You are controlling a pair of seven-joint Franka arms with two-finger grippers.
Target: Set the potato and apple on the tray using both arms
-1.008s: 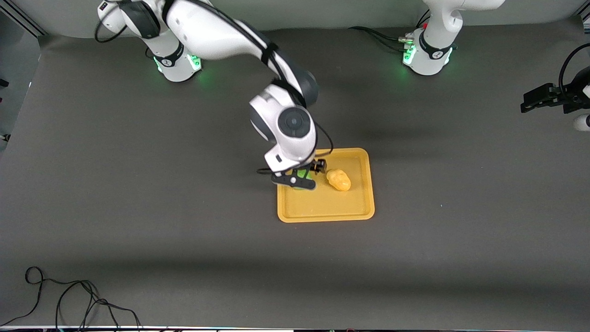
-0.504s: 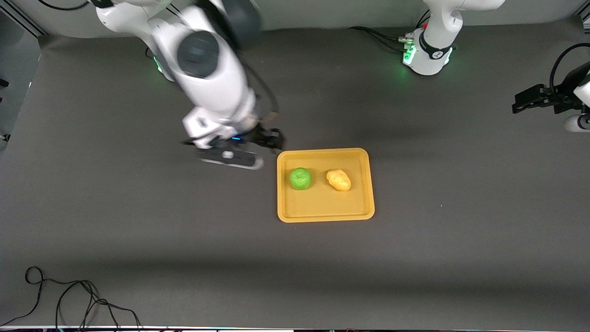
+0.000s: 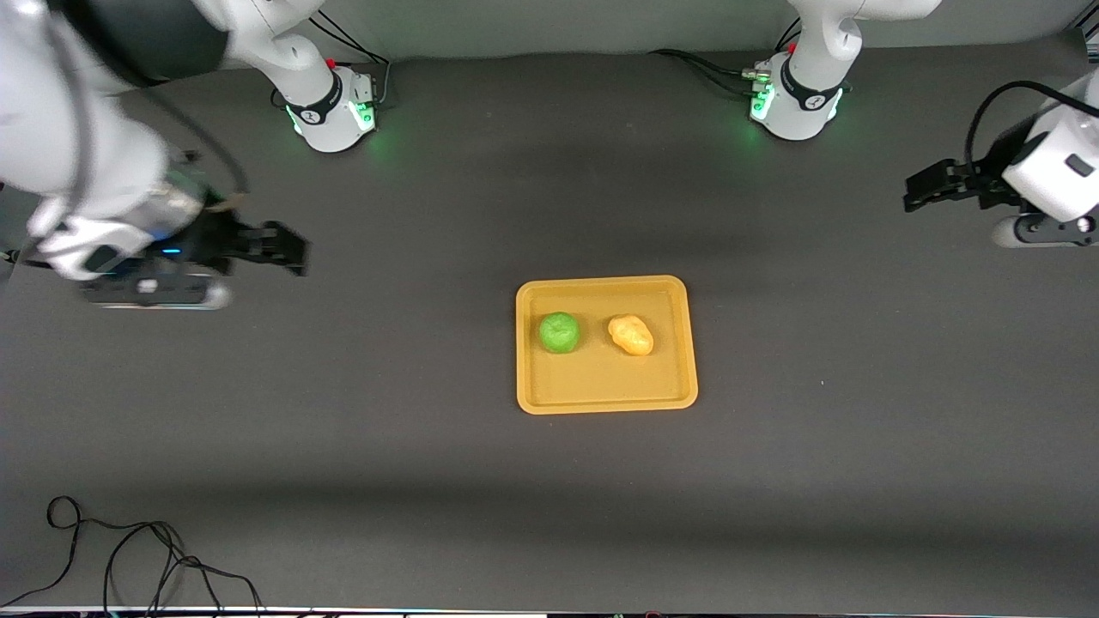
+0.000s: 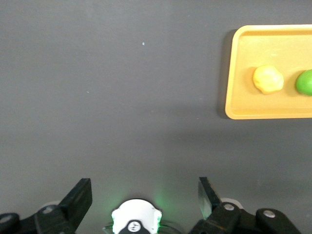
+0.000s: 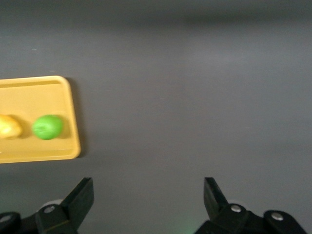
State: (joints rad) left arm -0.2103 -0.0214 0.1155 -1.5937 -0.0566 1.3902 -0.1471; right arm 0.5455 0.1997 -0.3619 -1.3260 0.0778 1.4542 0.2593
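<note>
While apple (image 3: 559, 332) and potato (image 3: 631, 335) share tray (image 3: 606, 396), cable (image 3: 129, 558) seemingly lies nearer

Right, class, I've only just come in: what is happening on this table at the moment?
Nothing is being handled. The green apple and the yellow potato lie side by side, apart, on the orange tray. The right gripper hangs open and empty over bare table toward the right arm's end; the left gripper hangs open and empty over the left arm's end.

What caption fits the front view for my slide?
Apple and potato on the tray; open left gripper and right gripper apart.
</note>
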